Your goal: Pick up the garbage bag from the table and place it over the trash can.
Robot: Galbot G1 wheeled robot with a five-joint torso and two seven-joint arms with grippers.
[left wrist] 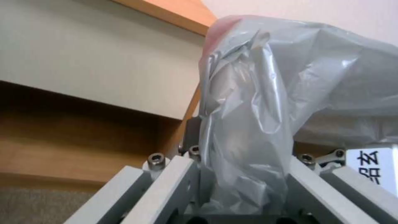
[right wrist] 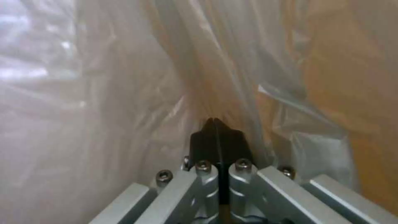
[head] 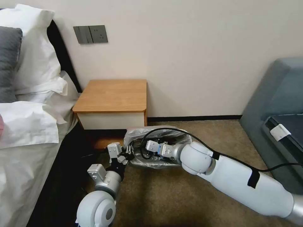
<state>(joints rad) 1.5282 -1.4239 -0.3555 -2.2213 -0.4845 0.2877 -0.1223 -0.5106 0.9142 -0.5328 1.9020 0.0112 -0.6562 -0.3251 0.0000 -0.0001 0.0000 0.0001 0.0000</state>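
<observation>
I see the garbage bag (head: 157, 134) draped over the trash can beside the nightstand (head: 113, 94). My left gripper (head: 126, 154) pinches its plastic; my right gripper (right wrist: 215, 130), fingertips pressed together, sits inside the bag.

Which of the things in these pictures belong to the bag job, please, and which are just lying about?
Belonging to the job:
- garbage bag, on the floor beside the table
- table, top bare
- left hand, at the bag's edge
- right hand, shut, plastic all round it

Just lying about:
- pillows
- sofa
- wall switches
</observation>
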